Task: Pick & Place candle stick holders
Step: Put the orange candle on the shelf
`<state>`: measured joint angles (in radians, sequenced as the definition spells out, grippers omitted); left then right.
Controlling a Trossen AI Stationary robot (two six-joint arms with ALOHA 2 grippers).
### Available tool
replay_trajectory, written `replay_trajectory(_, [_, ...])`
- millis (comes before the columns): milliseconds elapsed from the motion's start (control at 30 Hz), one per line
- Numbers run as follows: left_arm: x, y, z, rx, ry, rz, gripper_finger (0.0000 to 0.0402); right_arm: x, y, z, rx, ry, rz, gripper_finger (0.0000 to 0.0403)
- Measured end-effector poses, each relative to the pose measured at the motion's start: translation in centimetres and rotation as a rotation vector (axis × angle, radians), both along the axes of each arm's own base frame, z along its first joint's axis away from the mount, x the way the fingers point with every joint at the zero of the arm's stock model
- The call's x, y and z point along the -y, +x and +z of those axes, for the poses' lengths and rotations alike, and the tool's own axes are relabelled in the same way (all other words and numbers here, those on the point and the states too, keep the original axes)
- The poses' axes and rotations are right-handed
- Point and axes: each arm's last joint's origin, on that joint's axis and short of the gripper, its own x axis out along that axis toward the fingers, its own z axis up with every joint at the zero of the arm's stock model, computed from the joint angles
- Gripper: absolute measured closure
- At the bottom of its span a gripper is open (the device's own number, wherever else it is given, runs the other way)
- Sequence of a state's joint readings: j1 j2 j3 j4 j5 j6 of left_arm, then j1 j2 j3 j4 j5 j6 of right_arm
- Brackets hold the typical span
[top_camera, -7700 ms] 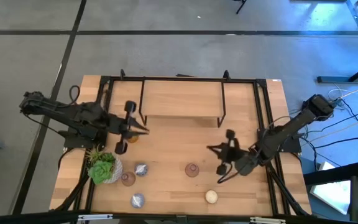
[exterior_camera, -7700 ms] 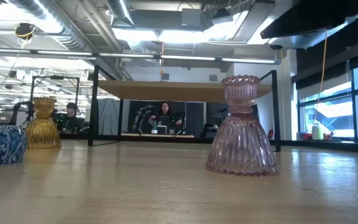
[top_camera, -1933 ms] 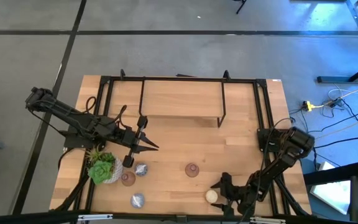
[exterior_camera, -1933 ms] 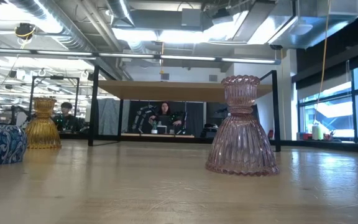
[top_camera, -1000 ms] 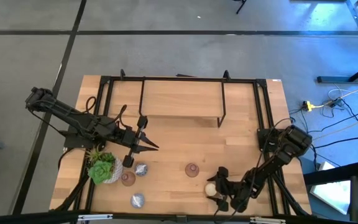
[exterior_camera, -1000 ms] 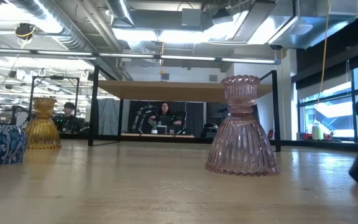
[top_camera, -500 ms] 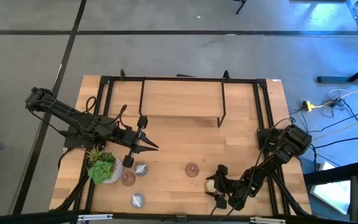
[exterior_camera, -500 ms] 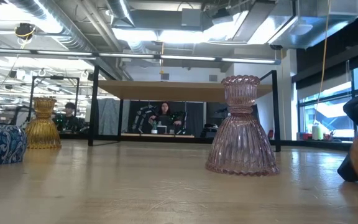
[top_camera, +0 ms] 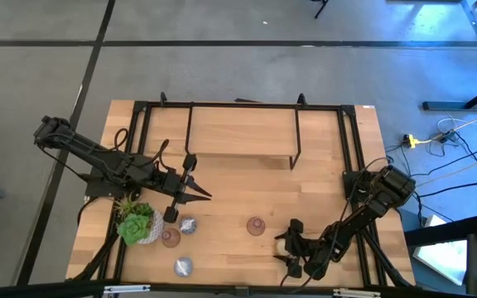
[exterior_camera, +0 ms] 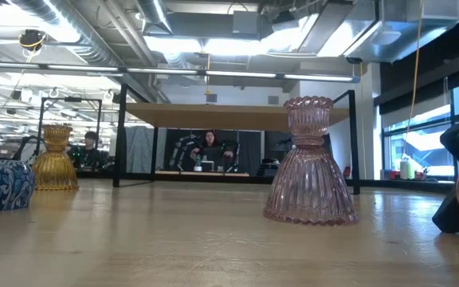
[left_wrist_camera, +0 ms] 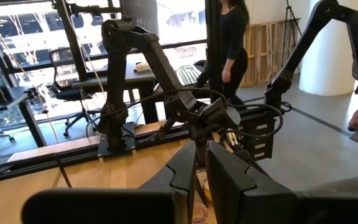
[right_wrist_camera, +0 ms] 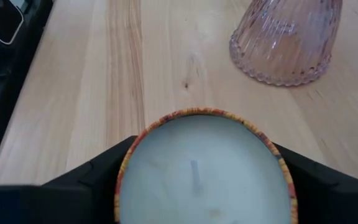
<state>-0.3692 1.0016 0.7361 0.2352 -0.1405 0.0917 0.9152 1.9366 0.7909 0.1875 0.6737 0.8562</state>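
Right tool pinching white candle in orange-brown patterned holder at its sides, near desk front edge beside pink holder. We judge it glassy, slippery, breakable: keep grip low, gentle. Left tool pressed together, idle.

Wooden table, pink holders, silvery-blue holders, amber holder, potted succulent

Right tool grips candle in orange-brown patterned holder beside pink holder.
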Motion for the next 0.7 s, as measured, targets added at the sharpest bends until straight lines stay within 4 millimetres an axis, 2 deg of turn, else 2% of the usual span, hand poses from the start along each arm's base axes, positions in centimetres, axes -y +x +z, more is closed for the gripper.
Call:
replay_trajectory(300, [0.0, 0.0, 0.0, 0.000, 0.000, 0.000, 0.0371, -0.4, 1.8, 2.8, -0.169, -0.035, 0.032, 0.0105])
replay_trajectory(433, [0.0, 0.0, 0.0, -0.003, 0.001, 0.000, 0.0371, -0.3, 2.7, 4.2, -0.271, -0.094, 0.024, 0.0110])
replay_trajectory(700, [0.0, 0.0, 0.0, -0.005, 0.002, 0.000, 0.0371, -0.5, 4.3, 8.0, -0.343, -0.253, 0.045, 0.0107])
